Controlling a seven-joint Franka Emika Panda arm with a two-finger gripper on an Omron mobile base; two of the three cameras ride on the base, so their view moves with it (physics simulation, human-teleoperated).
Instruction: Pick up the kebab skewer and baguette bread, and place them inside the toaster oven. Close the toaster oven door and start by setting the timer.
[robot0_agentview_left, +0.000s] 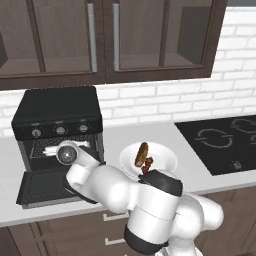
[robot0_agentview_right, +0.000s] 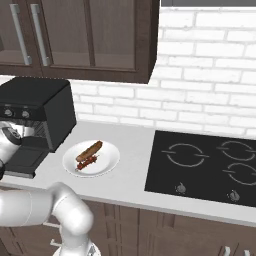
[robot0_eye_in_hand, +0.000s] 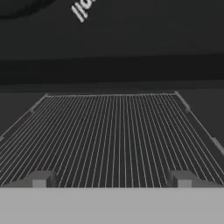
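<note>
Two items still wait on the plate (robot0_agentview_right: 111, 161) while my gripper (robot0_eye_in_hand: 111, 179) faces the toaster oven (robot0_agentview_left: 57, 111).

I see the gripper's jaws spread wide and holding nothing, looking along the wire rack (robot0_eye_in_hand: 109, 131) above the dropped toaster oven door (robot0_agentview_left: 42, 186) at the worktop's left end. The baguette bread (robot0_agentview_right: 89, 149) and kebab skewer (robot0_agentview_right: 87, 163) lie side by side, just apart, toward the worktop's middle, to the hand's right, about midway between the front edge and the back wall. Both long axes run diagonally toward the back wall; I judge the next reach must swing right, away from the oven.
</note>
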